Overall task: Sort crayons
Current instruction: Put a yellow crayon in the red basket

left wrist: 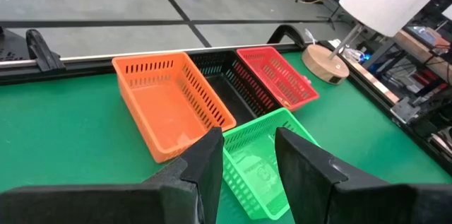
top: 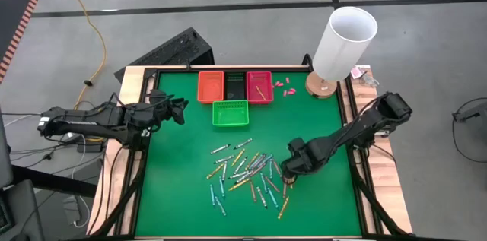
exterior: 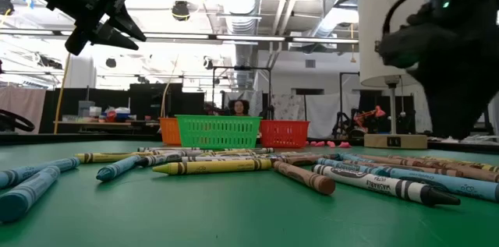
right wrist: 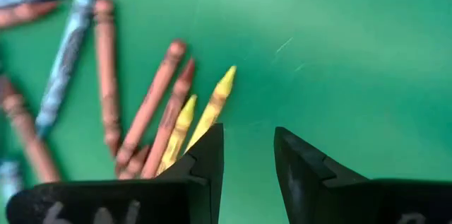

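Green table (top: 175, 188) strewn with crayons (top: 247, 169), right gripper (right wrist: 247, 155) low over them, fingers parted (nothing held), left gripper (left wrist: 247, 157) likewise parted, empty, left of green basket (left wrist: 265, 171).

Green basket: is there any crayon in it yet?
No: the left wrist view shows the green basket with only its bare mesh floor inside.

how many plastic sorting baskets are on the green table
4: the orange slotted plastic basket, the black plastic basket and the red plastic basket stand in a row at the far edge; the green plastic basket sits just in front of them.
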